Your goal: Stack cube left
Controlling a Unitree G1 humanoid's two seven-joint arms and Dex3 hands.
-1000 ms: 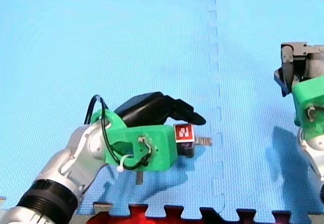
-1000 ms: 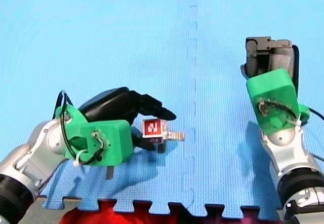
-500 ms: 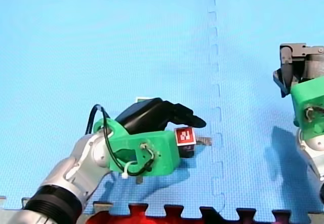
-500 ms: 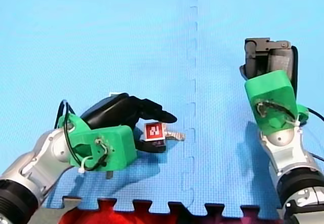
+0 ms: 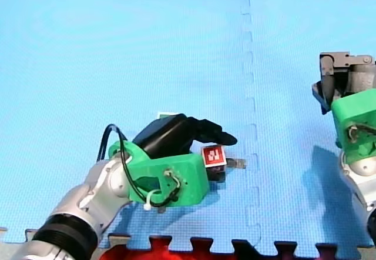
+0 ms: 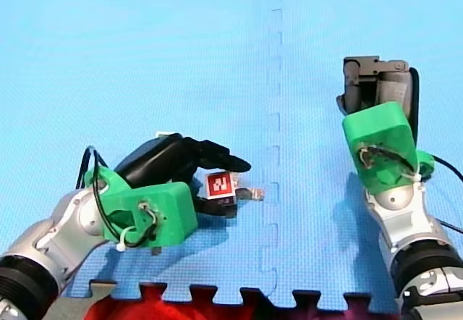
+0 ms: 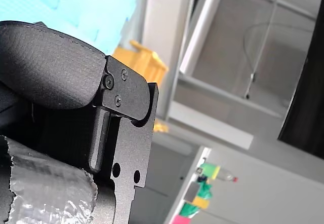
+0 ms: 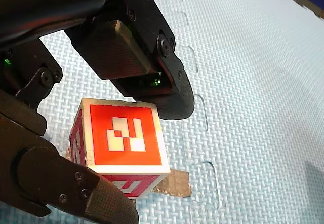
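A red cube with a white pattern on its faces sits between the fingers of my left hand, low over the blue foam mat near its front edge. The second wrist view shows the same cube, slightly tilted, with a black finger over it and another under its lower corner. A white and green edge peeks out behind the left hand; what it belongs to is hidden. My right hand is raised at the right side of the mat and holds nothing.
A small brownish tab lies on the mat just right of the cube. A jigsaw seam runs front to back between the hands. Red flooring shows beyond the mat's front edge.
My left hand has drawn slightly nearer with the red cube still in it, uncovering a white and green edge behind it. The right hand has drifted a little to the left.
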